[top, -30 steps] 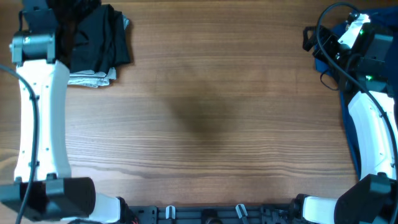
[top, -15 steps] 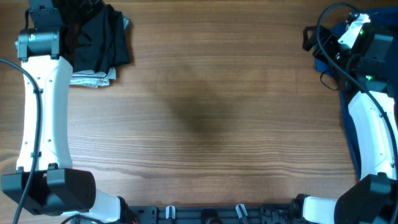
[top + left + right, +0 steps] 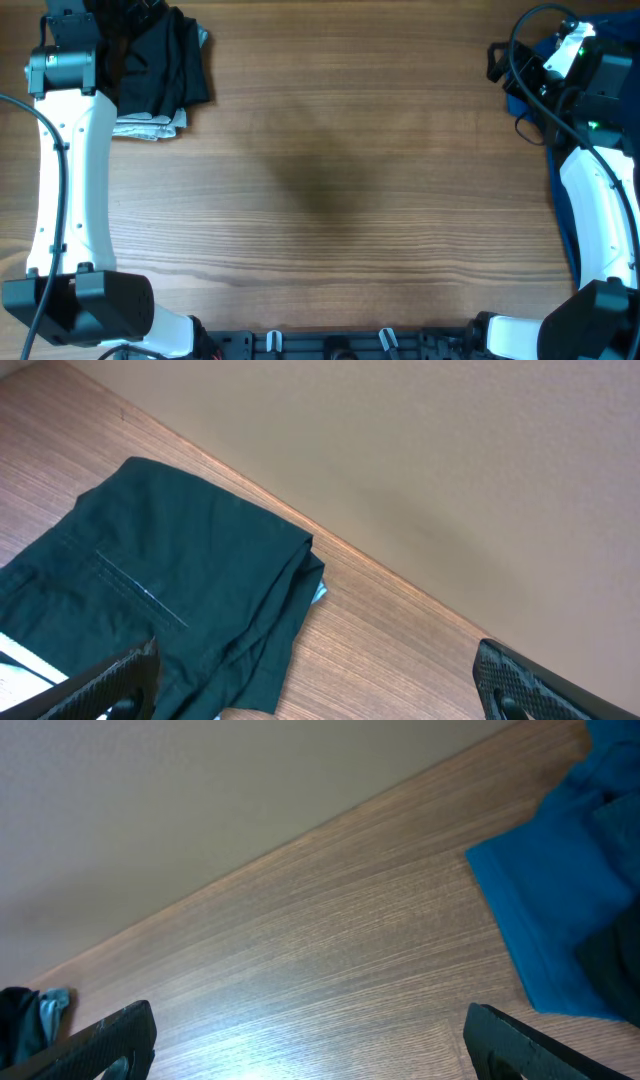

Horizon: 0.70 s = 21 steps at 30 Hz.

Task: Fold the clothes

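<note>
At the far left corner of the table (image 3: 330, 200), the black shorts (image 3: 180, 570) lie folded in a compact stack on a pale piece of cloth (image 3: 150, 126). The left gripper (image 3: 315, 678) hangs over them with its fingers spread wide and nothing between them. One risk is that a finger catches the loose top layer if the arm comes down, pulling the fold open or sliding the stack off the pale piece. Toward the right, the right gripper (image 3: 310, 1040) is likewise spread and empty above bare wood, near a blue cloth (image 3: 560, 900) that lies well below it. No brand, label or writing is legible anywhere.
</note>
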{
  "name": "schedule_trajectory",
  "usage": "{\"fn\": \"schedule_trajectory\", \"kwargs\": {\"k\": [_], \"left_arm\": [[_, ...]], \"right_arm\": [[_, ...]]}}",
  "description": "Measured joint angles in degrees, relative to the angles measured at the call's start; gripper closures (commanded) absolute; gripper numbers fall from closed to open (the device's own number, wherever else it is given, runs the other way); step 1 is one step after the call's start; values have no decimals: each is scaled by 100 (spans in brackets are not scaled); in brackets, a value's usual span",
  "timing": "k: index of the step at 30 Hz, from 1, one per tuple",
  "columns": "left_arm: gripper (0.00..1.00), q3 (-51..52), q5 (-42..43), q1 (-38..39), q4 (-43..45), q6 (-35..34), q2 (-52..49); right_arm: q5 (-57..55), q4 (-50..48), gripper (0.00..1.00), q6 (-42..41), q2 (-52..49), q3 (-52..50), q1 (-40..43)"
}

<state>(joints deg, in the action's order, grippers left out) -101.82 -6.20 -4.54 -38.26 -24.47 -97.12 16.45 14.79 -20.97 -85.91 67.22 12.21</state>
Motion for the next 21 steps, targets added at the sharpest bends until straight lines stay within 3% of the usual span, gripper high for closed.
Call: {"fn": "schedule_trajectory", "kwargs": {"k": [9,13,21], "left_arm": [[0,0,0,0,-15,0,0],[0,0,0,0,-22,0,0],[0,0,0,0,-22,0,0]], "right_arm": [[0,39,0,0,0,0,0],[-2,763,0,-2,144,-17,-4],[-1196,881,0,2,3132,-74,-800]]}}
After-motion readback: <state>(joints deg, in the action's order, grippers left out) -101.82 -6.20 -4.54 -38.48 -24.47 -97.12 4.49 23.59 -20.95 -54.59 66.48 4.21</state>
